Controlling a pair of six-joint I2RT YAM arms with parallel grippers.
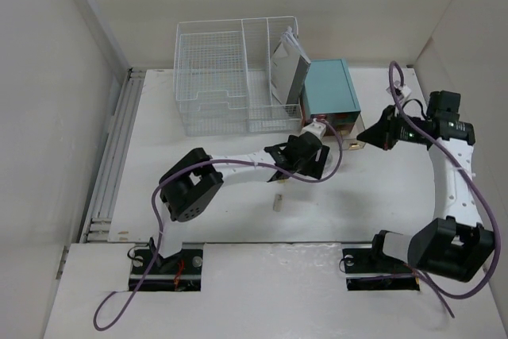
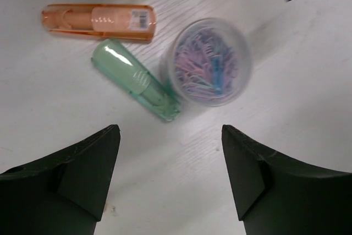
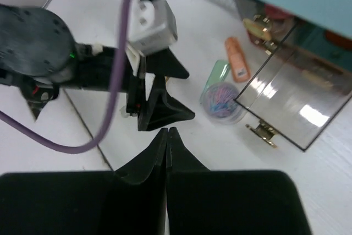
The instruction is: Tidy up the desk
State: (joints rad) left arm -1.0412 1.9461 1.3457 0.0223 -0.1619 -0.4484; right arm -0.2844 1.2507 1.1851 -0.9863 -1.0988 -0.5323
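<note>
The white desk [image 1: 230, 220] carries a clear round tub of coloured paper clips [image 2: 208, 61], a green tube [image 2: 135, 80] and an orange tube [image 2: 99, 21], lying close together in front of the teal drawer box [image 1: 329, 89]. My left gripper [image 2: 169, 131] is open and empty, hovering just short of the tub and the green tube; it also shows in the top view [image 1: 305, 156]. My right gripper [image 3: 166, 131] is shut and empty, above the desk near the clear open drawer [image 3: 291, 108]. The tub [image 3: 223, 102] lies between both grippers.
A white wire-mesh basket [image 1: 230, 77] stands at the back with a grey card [image 1: 287, 69] leaning in its right part. A small pale block [image 1: 279, 201] lies on the desk in front of the left arm. Walls close off both sides.
</note>
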